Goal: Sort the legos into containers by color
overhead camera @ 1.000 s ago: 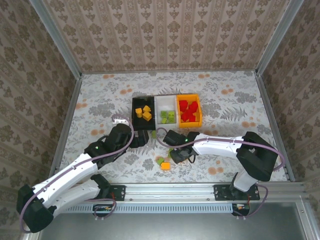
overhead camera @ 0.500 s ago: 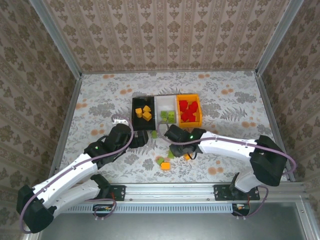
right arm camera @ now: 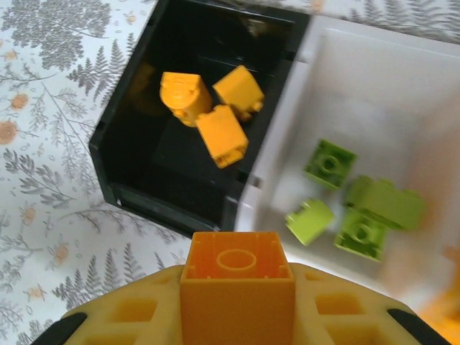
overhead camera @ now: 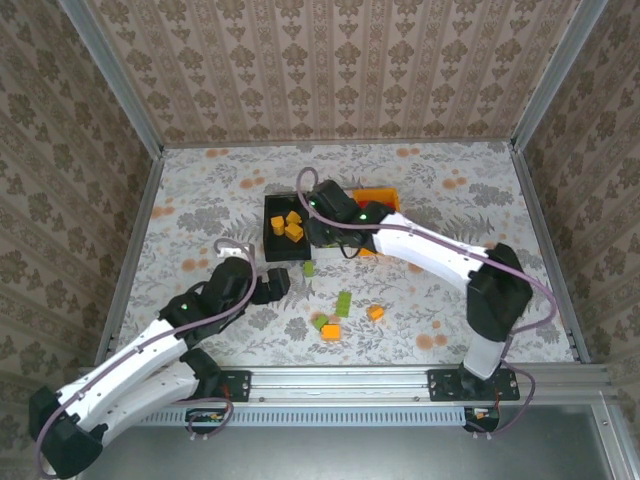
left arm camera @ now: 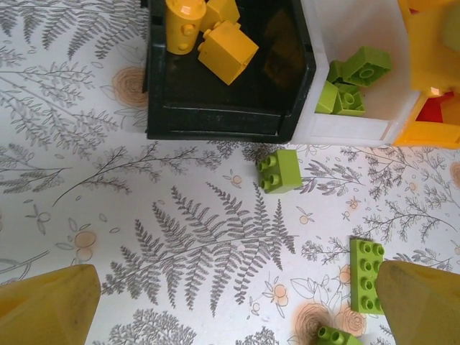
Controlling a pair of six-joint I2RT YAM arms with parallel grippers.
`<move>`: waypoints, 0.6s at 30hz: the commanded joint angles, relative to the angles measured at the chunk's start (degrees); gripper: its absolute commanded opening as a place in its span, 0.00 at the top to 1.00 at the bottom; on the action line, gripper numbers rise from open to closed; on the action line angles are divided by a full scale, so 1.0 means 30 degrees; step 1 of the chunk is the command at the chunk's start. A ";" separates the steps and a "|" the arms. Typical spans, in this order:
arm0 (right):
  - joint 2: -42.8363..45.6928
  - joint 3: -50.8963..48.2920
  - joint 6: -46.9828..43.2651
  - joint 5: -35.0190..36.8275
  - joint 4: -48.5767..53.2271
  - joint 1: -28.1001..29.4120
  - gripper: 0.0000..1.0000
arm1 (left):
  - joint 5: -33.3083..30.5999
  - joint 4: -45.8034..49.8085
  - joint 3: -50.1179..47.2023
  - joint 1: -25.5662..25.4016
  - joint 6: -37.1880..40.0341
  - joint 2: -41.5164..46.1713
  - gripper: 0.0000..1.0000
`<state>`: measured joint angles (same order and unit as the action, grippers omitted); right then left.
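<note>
Your right gripper (right arm camera: 238,310) grasps an orange brick (right arm camera: 237,277) at bottom centre of its view; your left gripper (left arm camera: 233,305) stands wide open.

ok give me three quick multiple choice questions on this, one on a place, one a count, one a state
1. The binned yellow bricks lie in: A the black bin; B the white bin; C the orange bin.
2. How many yellow bricks are in that bin? A one; B three; C six.
3. The right gripper is: A open and empty; B shut on a green brick; C shut on a yellow brick.
Answers: 1 A, they sit on the black floor; 2 B, three show in the right wrist view; 3 C, the brick is clamped between its fingers.
</note>
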<state>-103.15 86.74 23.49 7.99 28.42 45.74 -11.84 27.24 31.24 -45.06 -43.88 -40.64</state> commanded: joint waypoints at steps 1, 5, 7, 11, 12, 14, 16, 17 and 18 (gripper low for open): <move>-0.1593 0.2237 -0.0291 -0.1175 -0.0275 0.0188 0.71 | -0.0594 0.1404 -0.0350 0.0242 -0.0610 0.0949 0.00; -0.4375 0.4897 -0.0120 -0.2304 0.0059 0.0222 0.71 | -0.0543 0.2063 -0.0599 0.0292 -0.0826 0.1628 0.00; -0.5690 0.6079 -0.0054 -0.2671 0.0250 0.0264 0.70 | -0.0453 0.2265 -0.0690 0.0328 -0.0909 0.1837 0.00; -0.7873 0.8613 0.0053 -0.2873 0.1425 0.0270 0.64 | -0.0202 0.2384 -0.0769 0.0354 -0.0835 0.2162 0.00; -0.8096 0.9006 0.0059 -0.2886 0.1506 0.0273 0.59 | -0.0143 0.2403 -0.0747 0.0371 -0.0814 0.2166 0.00; -0.8141 0.9351 0.0139 -0.2810 0.1440 0.0270 0.47 | -0.0060 0.2330 -0.0775 0.0418 -0.0813 0.2184 0.00; -0.7847 0.9431 0.0253 -0.2712 0.1422 0.0280 0.38 | -0.0010 0.2236 -0.0820 0.0428 -0.0831 0.2180 0.00; -0.7527 0.9318 0.0342 -0.2667 0.1449 0.0280 0.35 | 0.0098 0.2105 -0.0835 0.0432 -0.0818 0.2180 0.00; -0.7063 0.8977 0.0437 -0.2637 0.1326 0.0280 0.33 | 0.0213 0.1931 -0.0842 0.0444 -0.0759 0.2180 0.00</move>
<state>-127.57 112.22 24.23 0.54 31.18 46.28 -11.99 33.01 29.63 -44.14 -45.45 -34.76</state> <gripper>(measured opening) 0.659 0.997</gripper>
